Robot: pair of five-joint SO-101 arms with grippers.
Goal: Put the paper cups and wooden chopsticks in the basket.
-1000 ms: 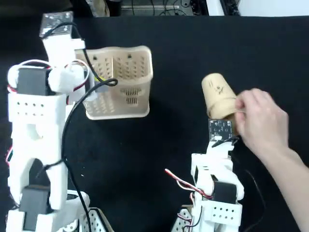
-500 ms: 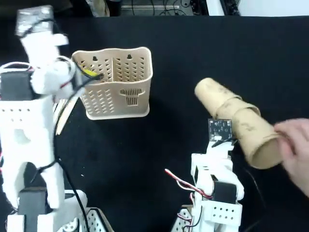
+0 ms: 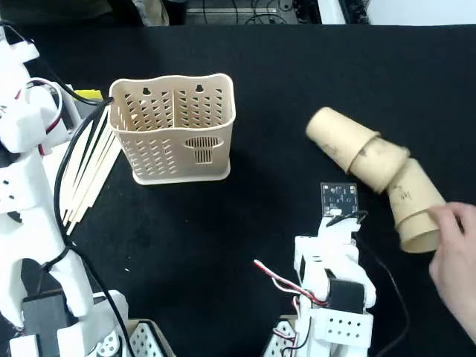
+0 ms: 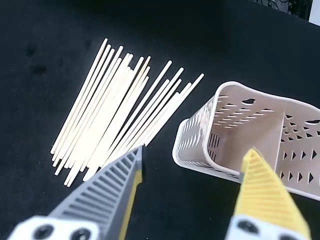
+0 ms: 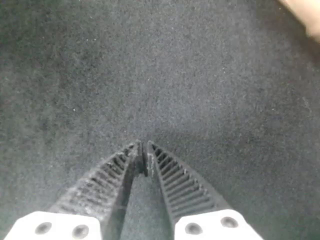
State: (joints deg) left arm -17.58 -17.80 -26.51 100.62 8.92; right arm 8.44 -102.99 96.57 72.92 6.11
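Black table; chopsticks beside basket; cups nested together.

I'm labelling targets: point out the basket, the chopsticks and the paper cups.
basket (image 3: 171,158), high view, front wall.
chopsticks (image 4: 114,125), left wrist view, bundle's middle.
paper cups (image 3: 378,163), high view, middle cup's side.

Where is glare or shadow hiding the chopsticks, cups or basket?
High view: even light, no glare; cups and basket stand out plainly on the cloth. Left wrist view: chopsticks bright but not washed out, basket inside lit through. Right wrist view: cloth dims toward the edges, around the right gripper.
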